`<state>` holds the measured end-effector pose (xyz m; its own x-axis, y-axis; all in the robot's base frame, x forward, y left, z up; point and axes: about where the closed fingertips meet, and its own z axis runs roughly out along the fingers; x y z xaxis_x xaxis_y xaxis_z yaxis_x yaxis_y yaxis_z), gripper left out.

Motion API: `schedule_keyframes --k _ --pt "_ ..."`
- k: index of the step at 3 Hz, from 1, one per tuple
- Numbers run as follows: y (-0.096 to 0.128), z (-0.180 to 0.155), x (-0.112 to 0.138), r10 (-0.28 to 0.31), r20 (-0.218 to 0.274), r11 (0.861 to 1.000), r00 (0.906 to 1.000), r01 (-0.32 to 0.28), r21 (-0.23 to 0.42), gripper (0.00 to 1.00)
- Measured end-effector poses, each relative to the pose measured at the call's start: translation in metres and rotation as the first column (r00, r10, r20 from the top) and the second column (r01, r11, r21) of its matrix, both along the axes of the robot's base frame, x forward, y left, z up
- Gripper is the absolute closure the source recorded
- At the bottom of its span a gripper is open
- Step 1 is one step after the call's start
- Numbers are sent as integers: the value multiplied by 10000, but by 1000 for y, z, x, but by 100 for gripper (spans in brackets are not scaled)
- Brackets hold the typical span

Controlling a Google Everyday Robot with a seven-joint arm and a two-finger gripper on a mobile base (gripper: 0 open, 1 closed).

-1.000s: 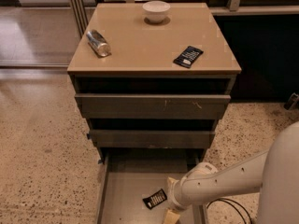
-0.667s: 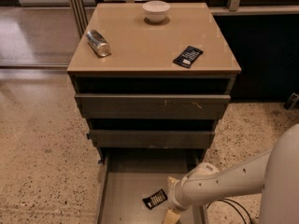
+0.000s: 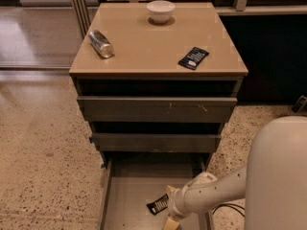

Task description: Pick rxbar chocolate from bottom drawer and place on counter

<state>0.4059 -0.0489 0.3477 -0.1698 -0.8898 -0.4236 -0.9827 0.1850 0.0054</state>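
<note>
I see a grey-brown cabinet point(image 3: 156, 110) with three drawers. Its lowest one, the plain grey bottom drawer point(image 3: 129, 195), is pulled out toward me. Inside lies a small flat black snack bar with rows of white letters, the rxbar chocolate point(image 3: 157, 205). It rests on the drawer floor near the 6 o'clock end and is a bit tilted.

The robot's fat white arm point(image 3: 216, 190) reaches into the drawer from 4 o'clock. Its gripper point(image 3: 169, 208) is down low in the drawer, right at the 3 o'clock end of the rxbar chocolate. The gripper is open and is not squeezing the bar.

On top of the cabinet is a smooth, shiny tan square surface point(image 3: 144, 47). Three things sit on it, well apart from each other. A small round white bowl point(image 3: 160, 10) stands at 12 o'clock. A shiny silver can point(image 3: 101, 44) lies on its side at 9 o'clock. Another flat dark bar with a white patch point(image 3: 194, 58) lies at 4 o'clock, near the edge.

The cabinet stands on a speckled tan floor point(image 3: 43, 152).
</note>
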Motion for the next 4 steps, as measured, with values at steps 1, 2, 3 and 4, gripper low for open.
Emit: schedule_keyframes --k 1,2,3,4 --pt "17 -38 -4 219 -436 9996 9988 -211 176 0" --pt "29 -73 -12 315 -957 9994 9949 -297 203 0" --pt "37 -103 -20 356 -1415 9993 9893 -339 142 0" --pt "38 -110 -11 306 -1388 9995 9898 -303 45 0"
